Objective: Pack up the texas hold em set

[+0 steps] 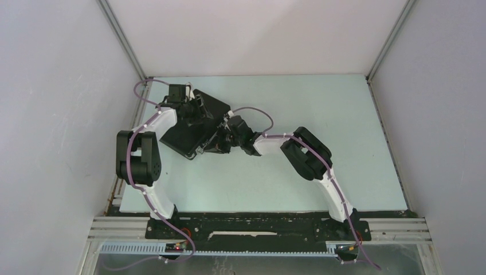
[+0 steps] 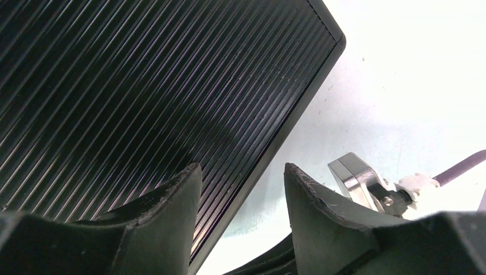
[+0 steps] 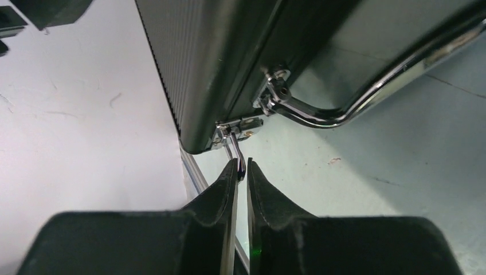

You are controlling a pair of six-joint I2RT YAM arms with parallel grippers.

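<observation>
The texas hold em set shows as a black ribbed case point(image 1: 198, 123) with black edges, lying closed on the pale table. My left gripper point(image 1: 192, 109) hovers over the case's far part. In the left wrist view it point(image 2: 242, 167) is open, with the lid's ribbed surface point(image 2: 143, 86) and its edge below the fingers. My right gripper point(image 1: 220, 140) is at the case's near side. In the right wrist view it point(image 3: 242, 166) is shut on the thin metal tab of the case's latch point(image 3: 238, 129), beside the chrome handle point(image 3: 367, 91).
White walls close in the table point(image 1: 298, 172) on the left, back and right. A silver metal part point(image 2: 355, 177) with a white plug and purple cable lies right of the left fingers. The arms' bases sit at the near edge.
</observation>
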